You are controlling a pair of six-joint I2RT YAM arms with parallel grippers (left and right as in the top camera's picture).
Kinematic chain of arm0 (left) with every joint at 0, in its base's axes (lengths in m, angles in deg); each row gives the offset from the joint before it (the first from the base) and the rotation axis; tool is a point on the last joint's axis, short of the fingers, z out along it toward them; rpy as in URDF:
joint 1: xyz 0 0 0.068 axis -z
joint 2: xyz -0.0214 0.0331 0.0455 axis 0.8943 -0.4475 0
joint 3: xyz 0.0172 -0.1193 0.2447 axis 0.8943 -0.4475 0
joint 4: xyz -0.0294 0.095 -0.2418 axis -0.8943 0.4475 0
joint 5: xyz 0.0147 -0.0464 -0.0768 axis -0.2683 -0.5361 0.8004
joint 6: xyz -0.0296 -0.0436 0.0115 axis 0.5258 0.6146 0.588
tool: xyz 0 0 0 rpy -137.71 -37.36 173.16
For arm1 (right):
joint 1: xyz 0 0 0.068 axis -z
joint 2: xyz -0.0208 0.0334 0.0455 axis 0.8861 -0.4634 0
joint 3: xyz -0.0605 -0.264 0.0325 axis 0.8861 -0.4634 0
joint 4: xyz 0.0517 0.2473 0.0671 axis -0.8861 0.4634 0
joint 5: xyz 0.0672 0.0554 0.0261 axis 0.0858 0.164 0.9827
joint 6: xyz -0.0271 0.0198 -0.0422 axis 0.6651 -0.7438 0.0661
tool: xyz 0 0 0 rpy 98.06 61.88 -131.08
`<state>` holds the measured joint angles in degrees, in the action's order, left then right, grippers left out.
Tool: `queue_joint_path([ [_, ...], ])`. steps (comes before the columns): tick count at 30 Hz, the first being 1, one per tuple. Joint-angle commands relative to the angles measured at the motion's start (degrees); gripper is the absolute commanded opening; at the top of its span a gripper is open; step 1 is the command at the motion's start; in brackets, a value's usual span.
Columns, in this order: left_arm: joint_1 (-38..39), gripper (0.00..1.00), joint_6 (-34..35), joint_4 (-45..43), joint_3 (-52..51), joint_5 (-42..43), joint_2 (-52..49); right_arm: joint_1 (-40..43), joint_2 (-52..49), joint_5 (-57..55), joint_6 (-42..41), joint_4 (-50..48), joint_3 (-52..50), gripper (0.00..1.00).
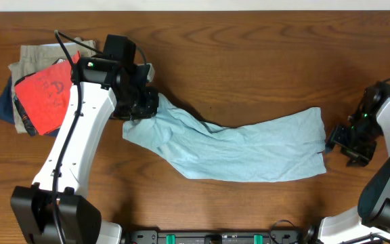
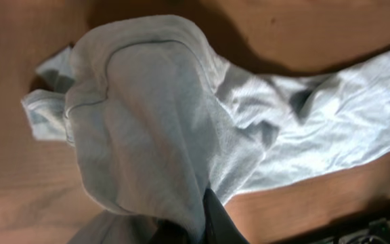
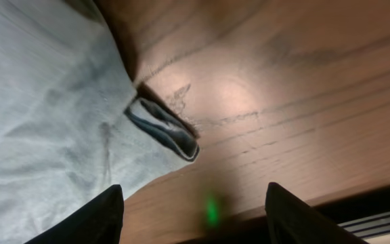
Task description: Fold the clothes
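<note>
while my left jaws clamp shut on one end of the pale blue garment, it lies across the table; my right jaws gape empty by its other end.

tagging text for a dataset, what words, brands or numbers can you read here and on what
Red-orange T-shirt: a faint print, too blurred to read.
Light-blue garment: plain, no text visible.
No readable text in any view.
</note>
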<state>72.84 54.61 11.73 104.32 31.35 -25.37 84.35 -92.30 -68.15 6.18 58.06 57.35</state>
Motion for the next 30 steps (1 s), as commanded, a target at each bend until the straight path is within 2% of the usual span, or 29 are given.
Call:
queue_joint_path([
  [1,-0.26,0.06,0.28,0.63,-0.15,-1.79,-0.26,-0.22,0.35,4.68,0.66,-1.81,-1.81,0.64],
  [10,-0.26,0.06,0.31,0.42,-0.15,-1.77,-0.26,-0.28,0.35,8.15,0.59,-8.79,-3.82,0.54],
  [19,-0.26,0.06,0.31,0.42,-0.15,-1.77,-0.26,-0.26,0.35,13.07,-0.46,-18.34,-10.86,0.5],
  [30,-0.26,0.06,0.33,0.42,-0.15,-1.77,-0.26,-0.17,0.35,13.05,-1.46,-20.37,-9.27,0.41],
])
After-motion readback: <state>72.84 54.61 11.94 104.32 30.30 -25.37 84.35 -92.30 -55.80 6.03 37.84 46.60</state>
